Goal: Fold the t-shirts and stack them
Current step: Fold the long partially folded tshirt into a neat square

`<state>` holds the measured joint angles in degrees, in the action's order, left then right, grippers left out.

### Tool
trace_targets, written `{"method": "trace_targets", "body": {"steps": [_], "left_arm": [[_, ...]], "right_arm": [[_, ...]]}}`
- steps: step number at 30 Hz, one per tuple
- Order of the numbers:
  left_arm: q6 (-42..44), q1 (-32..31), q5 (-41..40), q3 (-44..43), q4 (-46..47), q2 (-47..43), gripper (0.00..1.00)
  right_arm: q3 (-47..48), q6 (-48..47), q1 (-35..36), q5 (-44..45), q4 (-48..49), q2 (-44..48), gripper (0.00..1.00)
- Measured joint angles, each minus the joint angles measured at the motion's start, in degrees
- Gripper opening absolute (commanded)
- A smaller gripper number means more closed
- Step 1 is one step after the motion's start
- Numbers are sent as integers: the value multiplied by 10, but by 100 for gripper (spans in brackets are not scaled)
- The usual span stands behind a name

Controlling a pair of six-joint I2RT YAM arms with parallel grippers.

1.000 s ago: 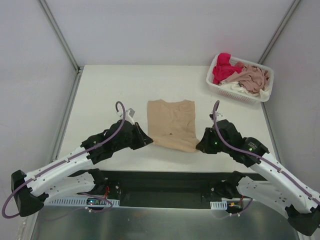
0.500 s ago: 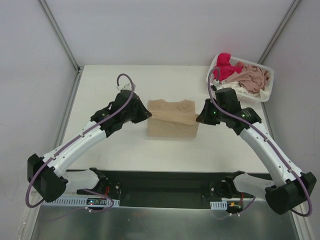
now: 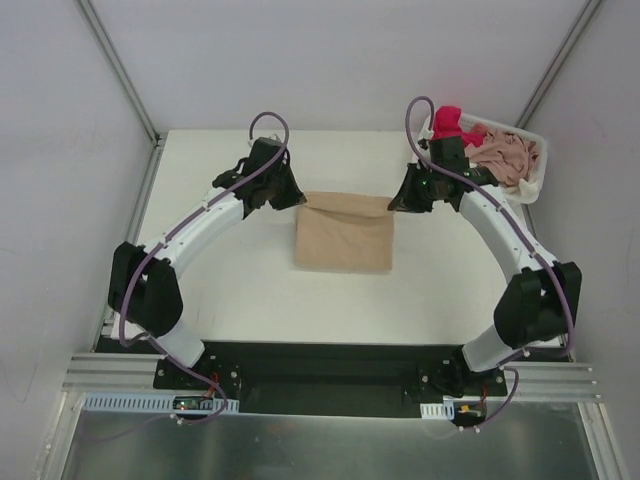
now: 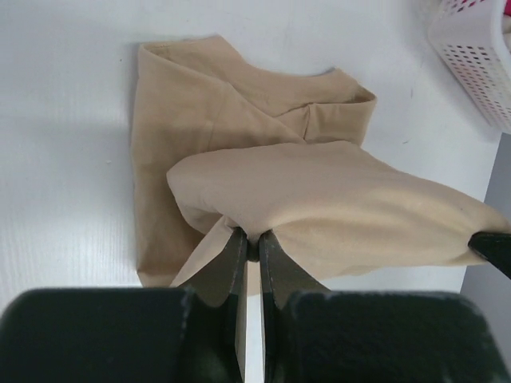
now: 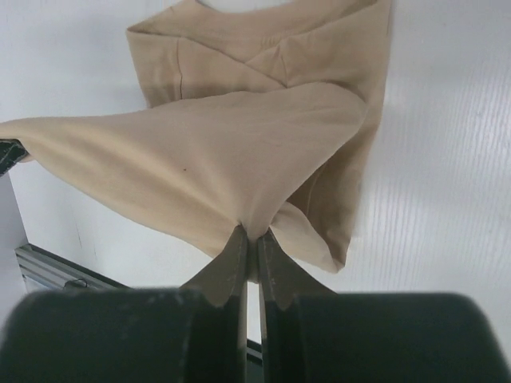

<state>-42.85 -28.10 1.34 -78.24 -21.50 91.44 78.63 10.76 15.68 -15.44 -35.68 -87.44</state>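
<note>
Top external: tan t-shirt [image 3: 345,245] is clamped mid-fold by left gripper [image 3: 298,203] and right gripper [image 3: 392,206]; other t-shirts [image 3: 500,152] are left unfolded in basket [image 3: 540,165].

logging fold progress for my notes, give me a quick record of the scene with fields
tan t-shirt: on the table, one edge lifted and doubled over the rest
left jaws: shut on one corner of the lifted edge
right jaws: shut on the other corner
basket: far right, holds red-pink shirt and dusty pink shirt
</note>
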Motion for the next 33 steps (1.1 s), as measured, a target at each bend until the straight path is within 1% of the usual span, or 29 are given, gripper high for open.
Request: {"method": "trace_targets", "body": {"steps": [8, 15, 17, 19, 20, 21, 22, 23, 24, 25, 26, 27, 28, 30, 31, 33], "left_arm": [[14, 34, 27, -66, 0, 105, 0], [19, 52, 46, -99, 0, 189, 0], [19, 55, 49, -110, 0, 207, 0], [20, 58, 53, -122, -2, 224, 7], [21, 59, 55, -129, -2, 231, 11], [22, 60, 57, -133, -2, 237, 18], [23, 61, 57, -138, -3, 243, 31], [25, 62, 57, -142, -3, 247, 39], [30, 63, 57, -145, -3, 249, 46], [33, 65, 57, -146, -4, 250, 61], [35, 65, 57, -148, -5, 250, 69], [38, 66, 57, -149, -5, 249, 75], [38, 68, 57, -150, -3, 248, 87], [39, 68, 57, -150, -5, 243, 97], [38, 68, 57, -149, -6, 238, 99], [37, 68, 57, -141, -7, 219, 99]], "right_arm": [[67, -3, -25, -36, 24, -136, 2], [108, -1, -37, -59, 38, -233, 11], [117, 2, -38, -62, 41, -252, 11], [125, 5, -39, -63, 45, -267, 18], [130, 7, -39, -62, 47, -276, 19], [133, 10, -40, -62, 50, -281, 21], [137, 11, -41, -62, 51, -286, 23], [141, 12, -42, -61, 52, -290, 35], [145, 12, -43, -60, 53, -293, 44], [149, 13, -44, -59, 52, -294, 52], [151, 14, -46, -59, 53, -294, 73], [156, 12, -47, -59, 52, -294, 84], [161, 7, -48, -59, 53, -293, 97], [162, 8, -49, -61, 56, -287, 97], [160, 7, -49, -61, 55, -280, 97], [138, 6, -49, -64, 67, -253, 97]]}}
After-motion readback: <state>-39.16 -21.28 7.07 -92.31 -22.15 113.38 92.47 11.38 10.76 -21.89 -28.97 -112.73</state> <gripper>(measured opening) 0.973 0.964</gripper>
